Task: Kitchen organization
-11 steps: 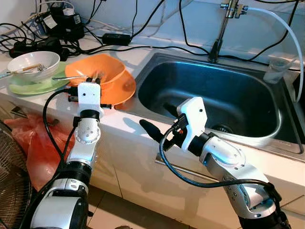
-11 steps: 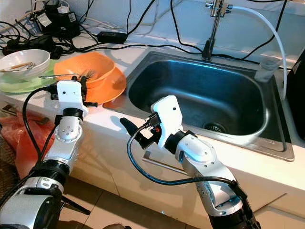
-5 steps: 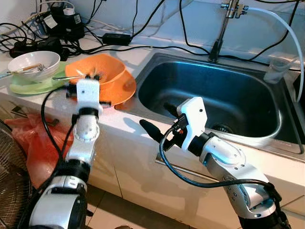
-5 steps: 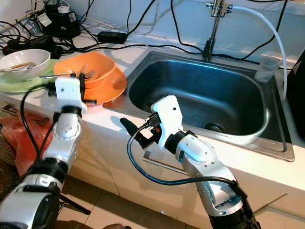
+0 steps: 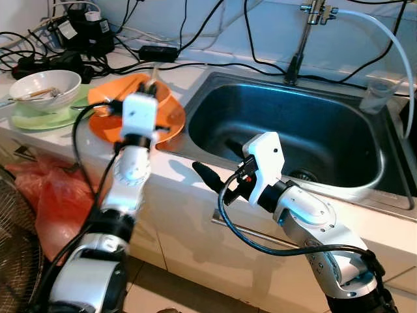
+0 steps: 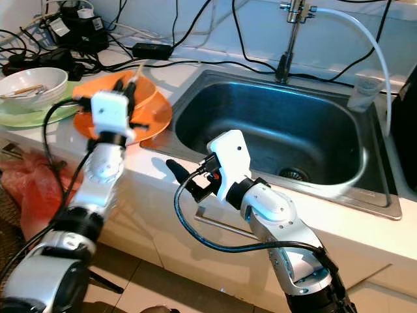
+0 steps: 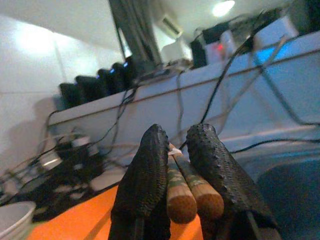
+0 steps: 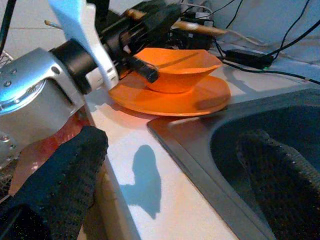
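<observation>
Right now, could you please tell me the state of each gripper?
Left gripper: closed on a pair of chopsticks, above the orange bowl.
Right gripper: open, empty, at the sink edge.

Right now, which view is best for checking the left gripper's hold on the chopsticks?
Left wrist view: the chopsticks sit end-on, pinched between both black fingers. Right wrist view shows them from the side, poking past the left gripper above the orange bowl. In the eye views they are a thin blurred streak.
</observation>
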Robot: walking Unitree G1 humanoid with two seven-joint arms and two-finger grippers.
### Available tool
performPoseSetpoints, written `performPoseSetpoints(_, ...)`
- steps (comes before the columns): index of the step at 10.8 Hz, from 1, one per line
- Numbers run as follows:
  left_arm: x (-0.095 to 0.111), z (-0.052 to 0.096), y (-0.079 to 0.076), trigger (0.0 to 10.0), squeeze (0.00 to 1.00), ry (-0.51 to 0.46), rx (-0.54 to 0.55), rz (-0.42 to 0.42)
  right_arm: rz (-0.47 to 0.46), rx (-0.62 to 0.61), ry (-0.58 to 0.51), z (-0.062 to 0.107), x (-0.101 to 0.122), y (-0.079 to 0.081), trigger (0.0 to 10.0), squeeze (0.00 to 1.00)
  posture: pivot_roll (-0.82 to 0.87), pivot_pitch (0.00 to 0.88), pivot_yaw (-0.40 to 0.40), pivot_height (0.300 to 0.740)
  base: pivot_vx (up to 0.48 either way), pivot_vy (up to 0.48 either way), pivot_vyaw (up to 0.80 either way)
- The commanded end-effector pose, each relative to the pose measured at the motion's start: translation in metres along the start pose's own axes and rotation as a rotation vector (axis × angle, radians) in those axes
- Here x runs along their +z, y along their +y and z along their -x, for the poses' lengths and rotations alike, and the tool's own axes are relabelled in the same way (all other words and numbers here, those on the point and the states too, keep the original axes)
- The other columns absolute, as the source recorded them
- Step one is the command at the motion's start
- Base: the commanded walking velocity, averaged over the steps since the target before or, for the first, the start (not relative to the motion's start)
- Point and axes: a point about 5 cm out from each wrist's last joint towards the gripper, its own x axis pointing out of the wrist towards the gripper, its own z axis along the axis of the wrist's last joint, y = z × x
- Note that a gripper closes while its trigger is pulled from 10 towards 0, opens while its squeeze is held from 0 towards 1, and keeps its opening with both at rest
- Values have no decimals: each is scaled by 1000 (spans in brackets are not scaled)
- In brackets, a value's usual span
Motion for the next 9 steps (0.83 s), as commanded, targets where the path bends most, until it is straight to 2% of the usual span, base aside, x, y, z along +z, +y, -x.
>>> performPoseSetpoints(1,9,-6,-6,0,0,-34,-37,18,8,8,-29,2,7,0,10000,0,12,0,24,740,0,0,0)
performPoseSetpoints(5,12,-6,-34,0,0,-23,-162,95,3,17,-58,5,13,-1,10000,0,-11,0,51,740,0,0,0)
performPoseSetpoints(6,13,-6,-46,0,0,-13,-215,136,45,-51,-33,7,11,-9,10000,0,-22,0,61,740,0,0,0)
performPoseSetpoints(9,15,-6,-71,0,0,11,-343,211,112,-199,26,15,10,-28,10000,0,-53,0,86,740,0,0,0)
